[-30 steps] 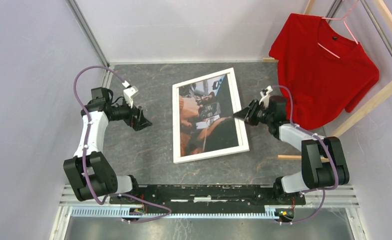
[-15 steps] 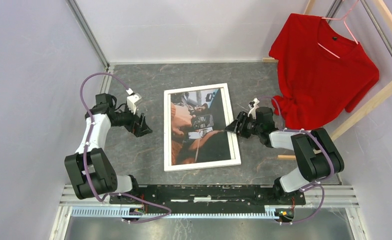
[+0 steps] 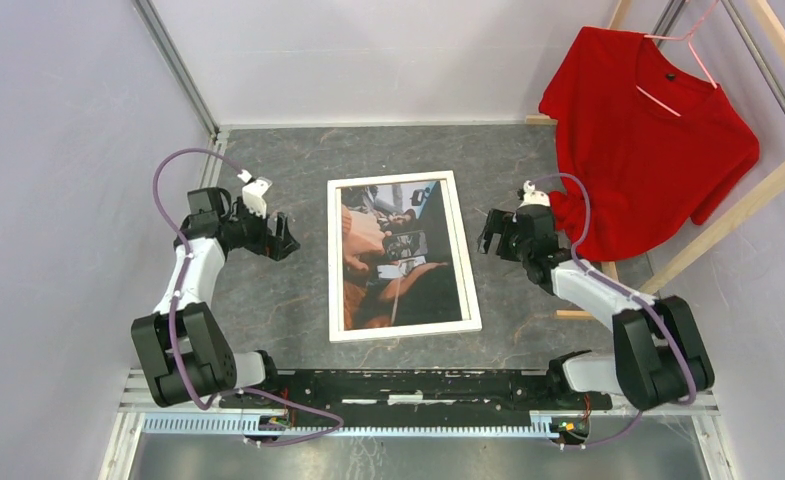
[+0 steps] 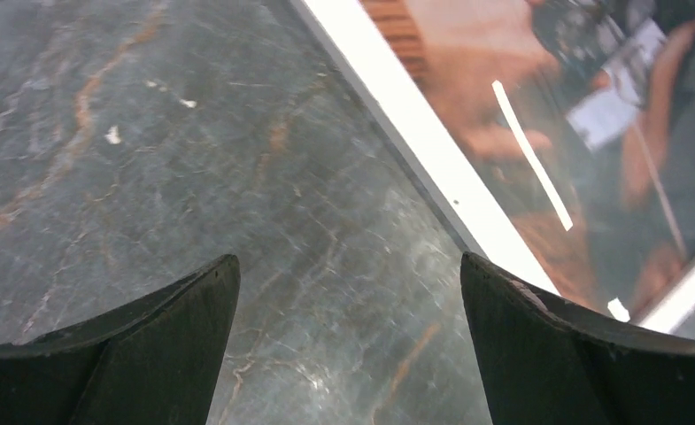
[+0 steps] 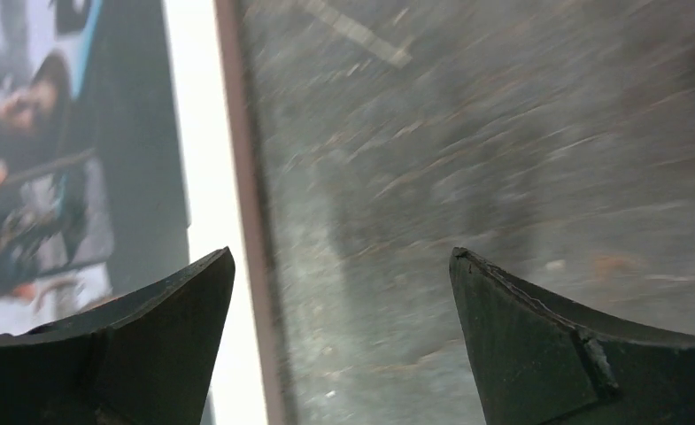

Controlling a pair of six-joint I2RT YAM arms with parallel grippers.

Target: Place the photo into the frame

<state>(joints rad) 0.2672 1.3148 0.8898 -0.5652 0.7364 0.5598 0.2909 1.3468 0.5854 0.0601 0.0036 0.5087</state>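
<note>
The white frame (image 3: 470,270) lies flat on the grey marbled table, face up, with the photo (image 3: 398,255) of people and a phone showing inside its rails. My left gripper (image 3: 286,238) hovers open just left of the frame, nothing between its fingers; its wrist view shows the frame's white rail (image 4: 414,142) and the photo (image 4: 583,115) beyond. To the right of the frame my right gripper (image 3: 490,238) stands open and empty, clear of the frame's right rail (image 5: 197,159). The photo (image 5: 42,177) fills the left of that view.
A red T-shirt (image 3: 648,140) hangs on a pink hanger from a bare-wood rack (image 3: 738,205) at the back right, close behind my right arm. Grey walls close in the table on the left and far sides. A wooden rack foot (image 3: 578,314) lies by the right arm.
The frame went from tilted to lying square on the table. My right gripper opened, let go of the frame's right rail and drew back. The left gripper shifted slightly, still open.
</note>
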